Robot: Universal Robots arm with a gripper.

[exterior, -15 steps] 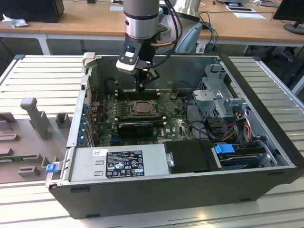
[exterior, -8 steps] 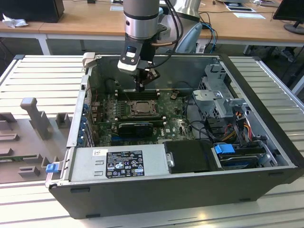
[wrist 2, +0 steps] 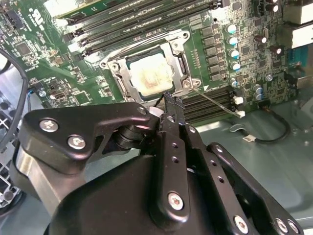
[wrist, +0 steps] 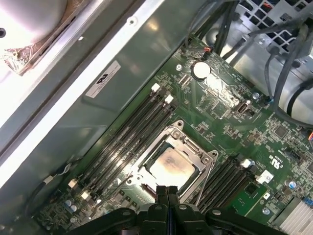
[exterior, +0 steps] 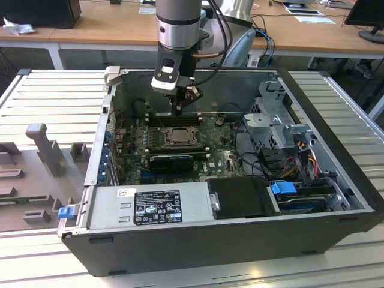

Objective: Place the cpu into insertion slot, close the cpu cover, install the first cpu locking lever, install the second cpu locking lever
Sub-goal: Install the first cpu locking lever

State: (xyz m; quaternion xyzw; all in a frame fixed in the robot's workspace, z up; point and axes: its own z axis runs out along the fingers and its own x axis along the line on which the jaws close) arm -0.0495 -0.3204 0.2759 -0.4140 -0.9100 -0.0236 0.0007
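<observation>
Open PC case [exterior: 198, 240] lies flat on the slatted table [exterior: 48, 96], board [exterior: 222, 156] facing up. The arm [exterior: 178, 24] comes straight down into the case at the far side.

The tool [exterior: 178, 111] hangs just above the board, over the far edge of the socket. In both wrist views its fingers are pressed together at the tip [wrist 2: 171, 103] [wrist: 167, 191], with nothing visibly held between them. The tip sits at the socket edge, next to a corner screw. Can't tell if it's touching.

RAM slots [wrist 2: 122, 22] flank the socket on both sides.

Cover [wrist 2: 181, 62] [wrist: 191, 147] is down flat on the socket, framing the chip through its window.

The cpu [wrist 2: 151, 77] [wrist: 170, 164] [exterior: 179, 137] is seated in the socket, square to it, with its smeared silver top showing.

One thin wire lever [wrist 2: 217, 102] angles out from the socket corner across the nearby RAM slots, away from the cover. A second wire runs close along the opposite socket edge. Can't tell if it's latched.
</observation>
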